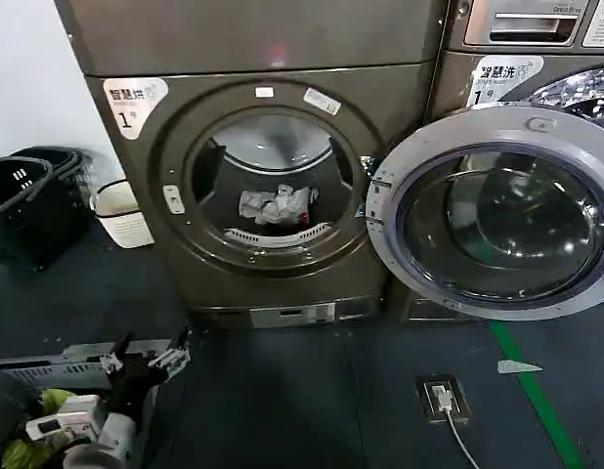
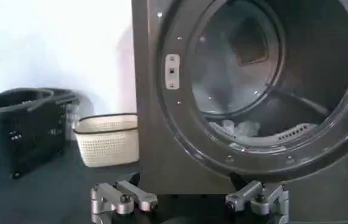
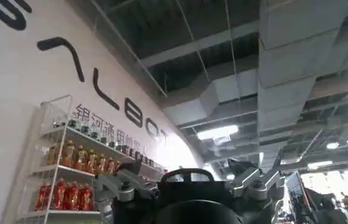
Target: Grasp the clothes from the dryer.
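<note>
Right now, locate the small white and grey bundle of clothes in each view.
Head view: clothes low in the bronze-brown dryer drum, picture centre.
Left wrist view: clothes pale behind the porthole rim, above the open left gripper.
Right wrist view: ceiling and shelves instead.
Shared landmark: the white basket.

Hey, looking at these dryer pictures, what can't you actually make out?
- Head view: far side of the clothes, hidden by the bundle itself inside the dryer.
- Left wrist view: clothes blurred; left gripper cut by the edge.
- Right wrist view: right gripper faces the ceiling.
</note>
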Tool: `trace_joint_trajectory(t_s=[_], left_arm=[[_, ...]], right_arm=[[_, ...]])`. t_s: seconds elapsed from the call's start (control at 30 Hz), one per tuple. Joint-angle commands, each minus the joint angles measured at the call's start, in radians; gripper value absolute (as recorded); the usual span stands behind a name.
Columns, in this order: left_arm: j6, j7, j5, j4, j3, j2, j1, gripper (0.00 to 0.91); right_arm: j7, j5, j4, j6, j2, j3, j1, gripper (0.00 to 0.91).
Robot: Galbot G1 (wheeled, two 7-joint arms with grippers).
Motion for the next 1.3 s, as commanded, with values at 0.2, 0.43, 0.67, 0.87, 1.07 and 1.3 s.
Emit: trace_joint_trajectory(t_s=[0.2,0.43,0.67,0.87,1.07,1.3], left_arm=[[0.002,0.003,-0.005,-0.004,-0.002,-0.001,0.002,0.907],[0.003,0.005,-0.009,-0.007,-0.001,-0.001,0.003,0.907],[0.004,0.005,-0.013,-0.012,-0.001,0.0,0.006,0.907],[0.005,0.005,-0.018,-0.023,-0.003,0.004,0.011,0.907],[0.004,0.005,-0.022,-0.033,-0.003,0.006,0.015,0.907],[0.001,0.008,-0.025,-0.04,-0.004,0.011,0.015,0.907]], right_arm=[[-0.003,0.013,0.003,0.002,0.001,-0.003,0.003,0.907],[-0.002,0.013,0.004,0.001,0.001,-0.007,0.007,0.907],[-0.003,0.015,0.006,0.001,0.002,-0.009,0.008,0.907],[-0.034,0.012,0.012,0.024,0.009,-0.013,0.002,0.907],[-0.074,0.02,0.03,0.047,0.015,-0.021,0.004,0.907],[-0.068,0.044,0.037,0.054,0.017,-0.02,0.004,0.907]])
